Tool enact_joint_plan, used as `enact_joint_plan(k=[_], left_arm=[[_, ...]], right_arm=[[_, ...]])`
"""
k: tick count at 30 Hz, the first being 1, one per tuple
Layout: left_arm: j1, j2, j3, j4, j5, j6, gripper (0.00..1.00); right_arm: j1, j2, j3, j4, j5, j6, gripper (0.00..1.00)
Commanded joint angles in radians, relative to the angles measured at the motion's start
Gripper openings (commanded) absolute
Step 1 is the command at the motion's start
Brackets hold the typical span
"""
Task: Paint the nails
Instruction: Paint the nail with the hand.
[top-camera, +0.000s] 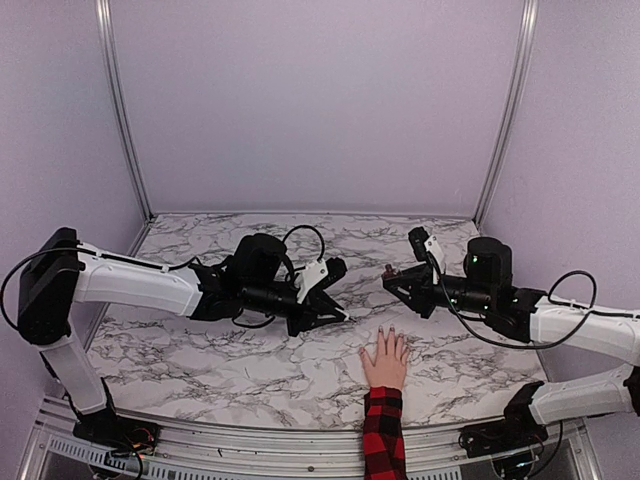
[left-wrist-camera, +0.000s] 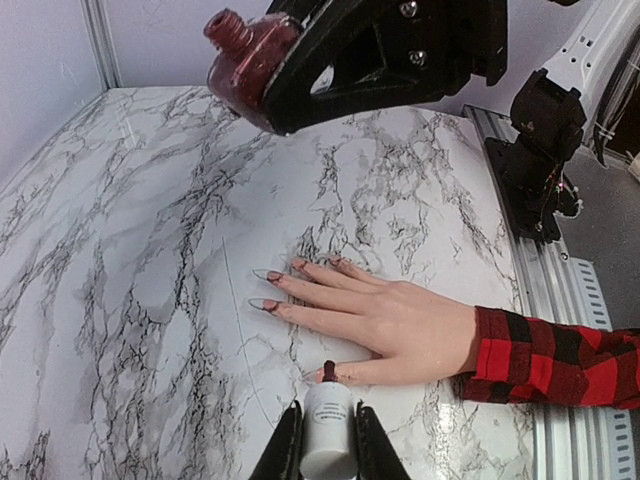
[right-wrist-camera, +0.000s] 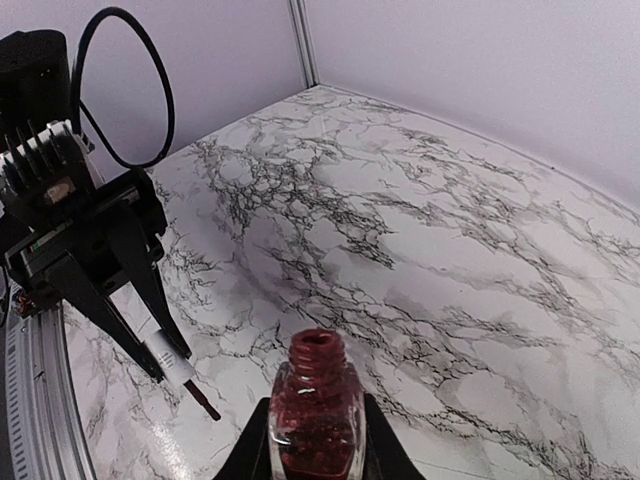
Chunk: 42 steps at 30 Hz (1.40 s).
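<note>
The nails (left-wrist-camera: 264, 303) are long and pointed, tipping the fingers of a pale hand (left-wrist-camera: 400, 322) that lies flat, palm down, on the marbled desk (left-wrist-camera: 150, 300) near its front edge, right of centre in the top view. The fingers are spread and point away from the arms' bases. A red-and-black plaid sleeve (left-wrist-camera: 555, 362) covers the wrist and runs off over the desk's metal rail.

Still short of the thumb, the dark tip of a brush (left-wrist-camera: 329, 370) is in the air, well above the desk. The brush hangs from a white cap (left-wrist-camera: 328, 432), and the left end effector (left-wrist-camera: 326, 425) is clamped on that cap, angled down toward the hand from the left.

The right end effector (right-wrist-camera: 318, 445) hangs above the desk, beyond the fingertips and well apart from the hand. Its jaws are clamped on a small polish bottle (right-wrist-camera: 318, 420) of dark red glittery lacquer, roughly upright in the wrist view, its neck open.
</note>
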Motion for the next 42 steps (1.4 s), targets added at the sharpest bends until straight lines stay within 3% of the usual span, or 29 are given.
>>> enact_joint_plan(k=[1, 30, 42], left_arm=[[0.007, 0.057, -0.029, 0.132, 0.015, -0.064, 0.00], [-0.002, 0.202, -0.018, 0.192, -0.017, -0.286, 0.00], [-0.013, 0.180, -0.119, 0.404, -0.056, -0.668, 0.00]], right_arm=[[-0.006, 0.008, 0.051, -0.024, 0.017, -0.001, 0.00], [-0.007, 0.038, 0.035, -0.004, 0.032, -0.021, 0.00], [-0.006, 0.037, 0.037, 0.005, 0.025, -0.024, 0.00]])
